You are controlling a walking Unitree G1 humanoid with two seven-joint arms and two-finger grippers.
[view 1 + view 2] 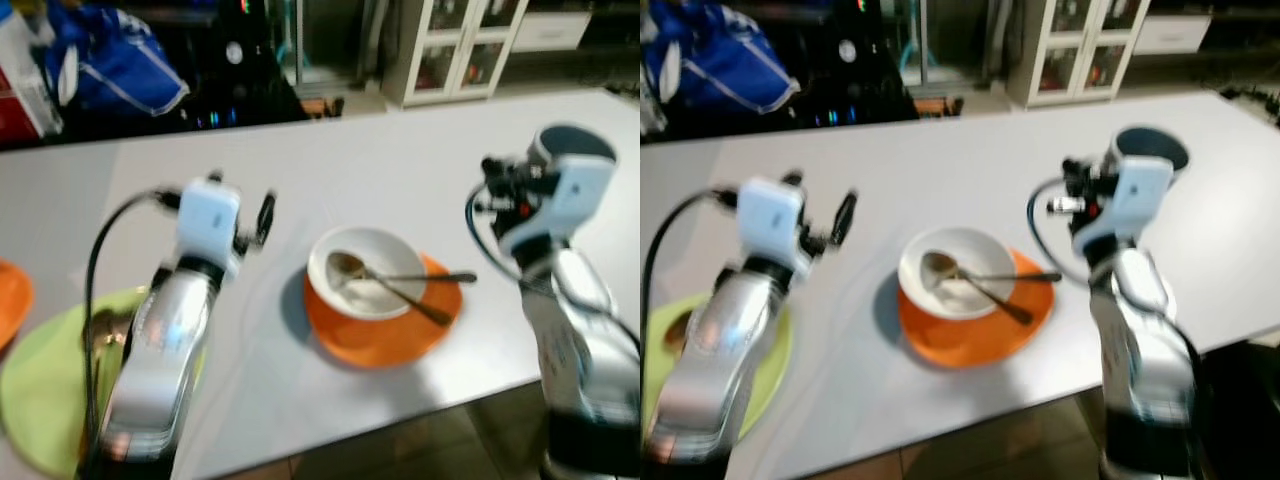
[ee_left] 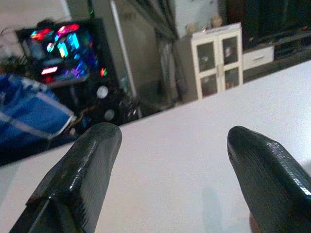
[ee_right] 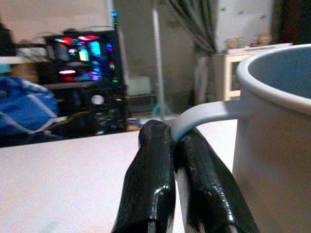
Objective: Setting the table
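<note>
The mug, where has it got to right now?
The mug is on the robot's right, over the white table, its handle pinched in the right gripper, right of the bowl.

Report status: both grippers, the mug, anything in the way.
Left gripper open, empty, above the table. Right gripper shut on mug handle. White bowl with spoons on orange plate sits between arms.

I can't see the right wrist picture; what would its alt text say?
Two black fingers pressed together, pinching the handle of a pale mug that hangs close beside them above a white table. Behind are a blue bag, glowing coloured lights and a white cabinet.
</note>
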